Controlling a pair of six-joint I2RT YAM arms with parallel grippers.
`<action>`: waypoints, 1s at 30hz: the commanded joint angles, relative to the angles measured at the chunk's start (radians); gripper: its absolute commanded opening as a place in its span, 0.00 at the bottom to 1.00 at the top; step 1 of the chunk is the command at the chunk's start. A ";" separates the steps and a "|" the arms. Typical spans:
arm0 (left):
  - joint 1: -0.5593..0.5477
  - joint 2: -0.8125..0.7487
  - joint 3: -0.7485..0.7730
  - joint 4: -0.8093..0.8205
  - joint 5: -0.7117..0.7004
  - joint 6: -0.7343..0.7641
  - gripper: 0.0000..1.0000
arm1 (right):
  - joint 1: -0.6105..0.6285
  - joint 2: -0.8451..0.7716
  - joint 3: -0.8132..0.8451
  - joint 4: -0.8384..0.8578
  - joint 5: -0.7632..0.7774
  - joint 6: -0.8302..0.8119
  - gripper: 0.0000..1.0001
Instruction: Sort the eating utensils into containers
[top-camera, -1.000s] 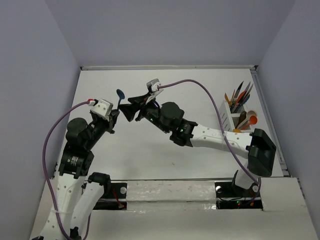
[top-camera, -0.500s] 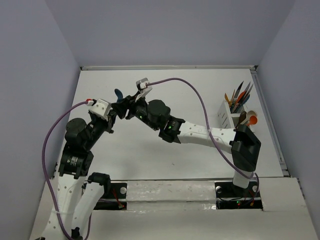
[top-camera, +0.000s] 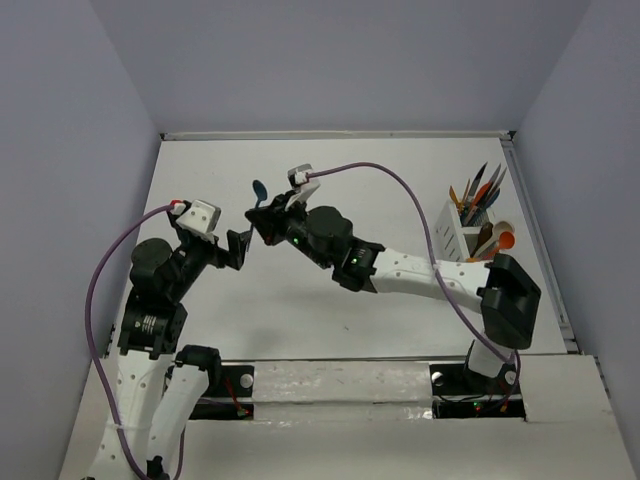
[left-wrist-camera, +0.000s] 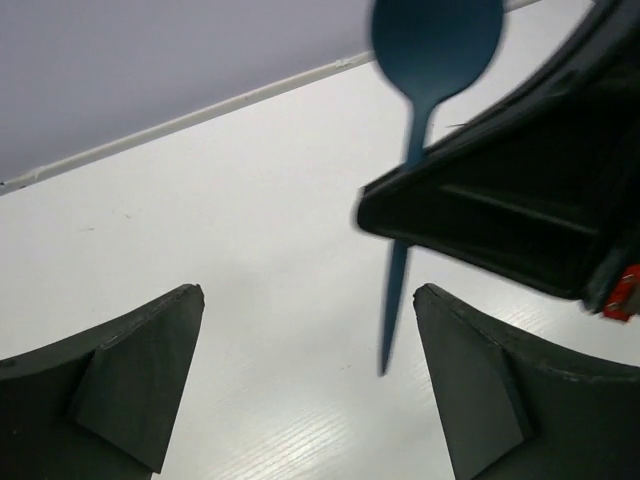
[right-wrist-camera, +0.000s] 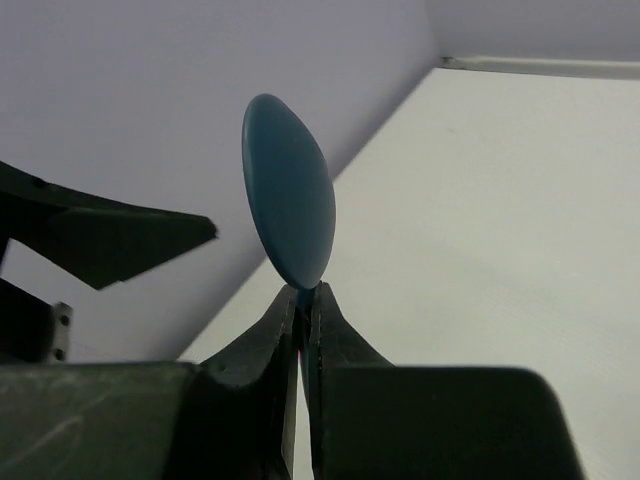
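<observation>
Pinching the slim teal-blue plastic spoon (right-wrist-camera: 290, 205) at the narrow neck just under its bowl, your right gripper (right-wrist-camera: 303, 298) has its two dark fingers closed almost flat against each other, with only the thin handle between them. In the right wrist view the oval bowl stands above the fingertips, turned nearly edge-on. From your left wrist camera you see the same spoon (left-wrist-camera: 432, 40) with its bowl at the top of the picture; the handle passes behind the black body of the right gripper (left-wrist-camera: 500, 215) and comes out below it, tapering to a tip over the white table top (left-wrist-camera: 230, 230). That tip hangs clear of the surface. Your left gripper (left-wrist-camera: 308, 300) is spread wide and holds nothing: its two dark pads sit at the lower corners of that view, and the handle tip hangs between them, nearer the right-hand pad and touching neither. In the overhead view the left gripper (top-camera: 240, 247) and the right gripper (top-camera: 263, 215) sit close together on the left half of the table. The small white slotted plastic caddy (top-camera: 452, 238) stands well apart from them at the right edge, with orange, red, blue and grey plastic utensils (top-camera: 478, 192) fanning out of it. Which compartment each one occupies is too small to make out.
</observation>
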 joint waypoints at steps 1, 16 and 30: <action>0.010 -0.017 -0.017 0.051 0.043 -0.004 0.99 | -0.053 -0.270 -0.161 -0.119 0.278 -0.073 0.00; 0.013 -0.015 -0.034 0.048 0.079 0.011 0.99 | -0.834 -0.941 -0.643 -0.684 0.576 -0.082 0.00; 0.030 -0.001 -0.037 0.042 0.116 0.016 0.99 | -0.864 -0.749 -0.720 -0.602 0.656 0.021 0.00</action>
